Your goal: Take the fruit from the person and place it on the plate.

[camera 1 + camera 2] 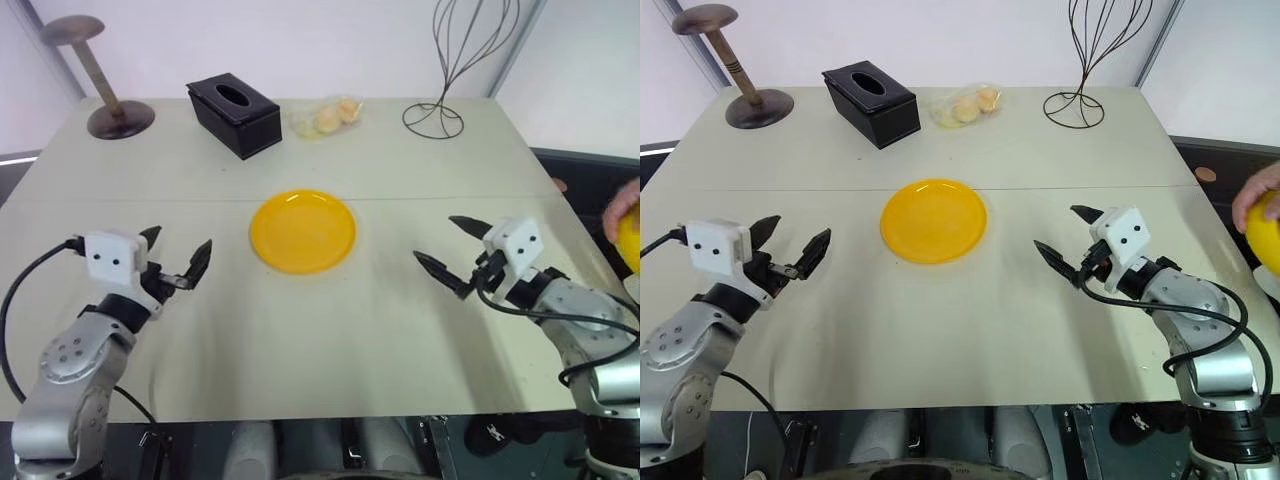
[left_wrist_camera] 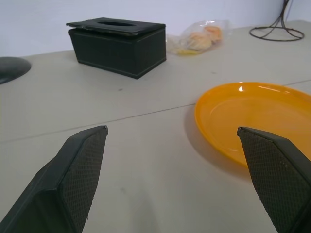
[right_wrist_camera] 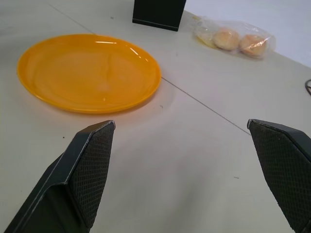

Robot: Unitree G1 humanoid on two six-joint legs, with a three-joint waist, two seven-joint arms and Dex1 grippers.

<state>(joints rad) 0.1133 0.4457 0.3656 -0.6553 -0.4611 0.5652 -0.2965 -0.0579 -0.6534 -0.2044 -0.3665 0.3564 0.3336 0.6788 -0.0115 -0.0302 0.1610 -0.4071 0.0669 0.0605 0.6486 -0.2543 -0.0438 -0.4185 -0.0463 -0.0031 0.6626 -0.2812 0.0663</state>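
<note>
Banana [image 1: 1268, 243] at far right edge of view, held in person's hand [image 1: 1252, 195], off table [image 1: 1040, 320]. Plate [image 1: 303, 230] bare, mid table. Left gripper [image 1: 181, 257] and right gripper [image 1: 452, 250] both wide open, holding nothing, either side of plate.

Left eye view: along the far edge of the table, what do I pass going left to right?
Wooden stand → black tissue box → clear bag of small round buns → wire stand.
</note>
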